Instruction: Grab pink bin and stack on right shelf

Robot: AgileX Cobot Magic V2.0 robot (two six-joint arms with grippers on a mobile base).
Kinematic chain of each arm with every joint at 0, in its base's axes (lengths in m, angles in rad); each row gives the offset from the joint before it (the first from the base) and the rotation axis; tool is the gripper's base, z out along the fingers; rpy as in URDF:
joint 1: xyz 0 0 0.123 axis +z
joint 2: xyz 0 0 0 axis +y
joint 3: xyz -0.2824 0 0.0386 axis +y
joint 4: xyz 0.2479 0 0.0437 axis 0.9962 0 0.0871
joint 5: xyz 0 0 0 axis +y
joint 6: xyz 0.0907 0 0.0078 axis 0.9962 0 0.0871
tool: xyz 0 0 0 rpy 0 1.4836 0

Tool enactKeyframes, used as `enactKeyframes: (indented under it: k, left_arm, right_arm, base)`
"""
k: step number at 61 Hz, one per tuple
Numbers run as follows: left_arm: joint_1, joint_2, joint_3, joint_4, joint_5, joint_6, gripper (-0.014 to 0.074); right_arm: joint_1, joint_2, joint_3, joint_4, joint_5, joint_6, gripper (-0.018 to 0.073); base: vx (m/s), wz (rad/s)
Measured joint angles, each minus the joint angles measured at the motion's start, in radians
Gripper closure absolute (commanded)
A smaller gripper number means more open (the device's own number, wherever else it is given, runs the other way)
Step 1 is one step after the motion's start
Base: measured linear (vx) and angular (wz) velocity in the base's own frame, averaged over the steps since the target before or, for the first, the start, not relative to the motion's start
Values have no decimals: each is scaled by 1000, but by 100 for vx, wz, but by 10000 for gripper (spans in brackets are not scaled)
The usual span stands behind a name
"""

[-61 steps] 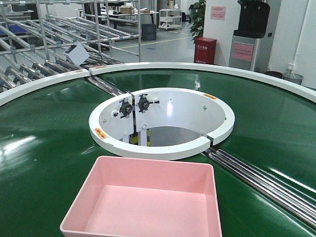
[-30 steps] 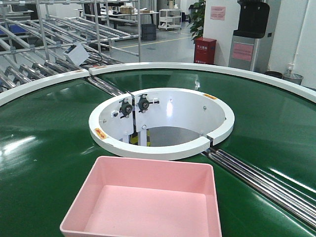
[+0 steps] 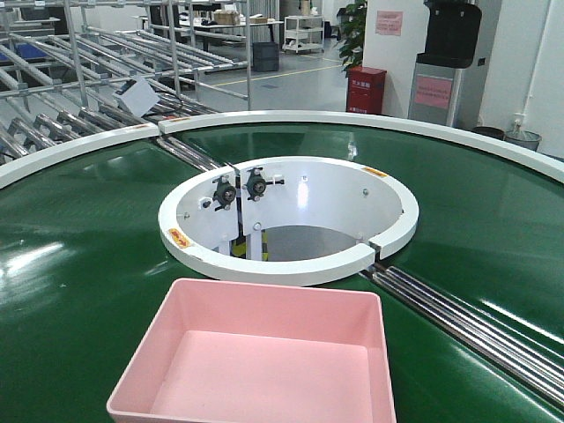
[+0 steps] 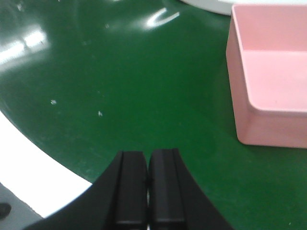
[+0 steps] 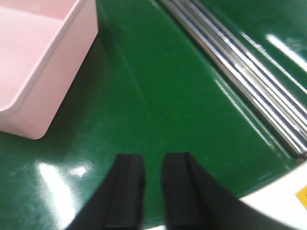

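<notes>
Left gripper [image 4: 148, 189]: black fingers pressed together with no gap between them, holding nothing, poised over the green conveyor belt [image 4: 134, 81]. Right gripper [image 5: 152, 191]: fingers parted by a narrow gap, likewise holding nothing, above the same belt.

The pink bin [image 3: 264, 370] rests flat and upright on the belt at the near edge of the front view, empty, its long side towards the camera. In the left wrist view the bin [image 4: 268, 81] lies ahead and to the right of the closed fingers, well apart from them, with one rounded corner nearest. In the right wrist view the bin [image 5: 38, 62] lies ahead and to the left of the fingers, apart from them, its sloped wall and corner facing the claw. The bin thus sits between the two grippers, touched by neither.

Just beyond the bin stands the white ring [image 3: 291, 264] round the open centre of the turntable. A strip of steel rollers [image 3: 476, 326] crosses the belt to the right of the bin and passes ahead of the right gripper [image 5: 249, 72]. A white outer rim [image 4: 29, 167] borders the belt beside the left gripper.

Background: grey pipe roller racks [image 3: 88, 53] at upper left; a red cabinet [image 3: 367, 90] and a water dispenser [image 3: 445, 62] at upper right.
</notes>
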Motion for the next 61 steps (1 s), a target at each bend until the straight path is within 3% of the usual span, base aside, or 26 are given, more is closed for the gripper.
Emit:
enactKeyframes:
  k: [10,17,24,32,42,48,61]
  left_arm:
    - [-78,110,2,-71,-58,111,66]
    - [-144,212,-48,-116,-41,183,53]
    - [-186,338,-161,-124,31,216,53]
    - [-196,491,-300,-124,129,224,53]
    - [-196,681,-480,-124,203,225,53]
    - [-196,786,-574,-124,212,225,53]
    - [-197,977,-752,-129,223,225,53]
  right_arm:
    - [0,138,-83,121,40,-172,-49]
    - [19,240,-153,188,109,-281,-69]
    - [92,320,-230,181,155,-309,-55]
    - [182,422,-328,75,195,-217,-39]
    - [250,570,-498,-57,283,17,-15]
    - [256,659,-609,-68,342,94,-8]
    - [256,848,-825,-26,472,113,-8]
  base:
    - [0,0]
    - [0,0]
    - [0,0]
    - [0,0]
    - [0,0]
    - [0,0]
    - [0,0]
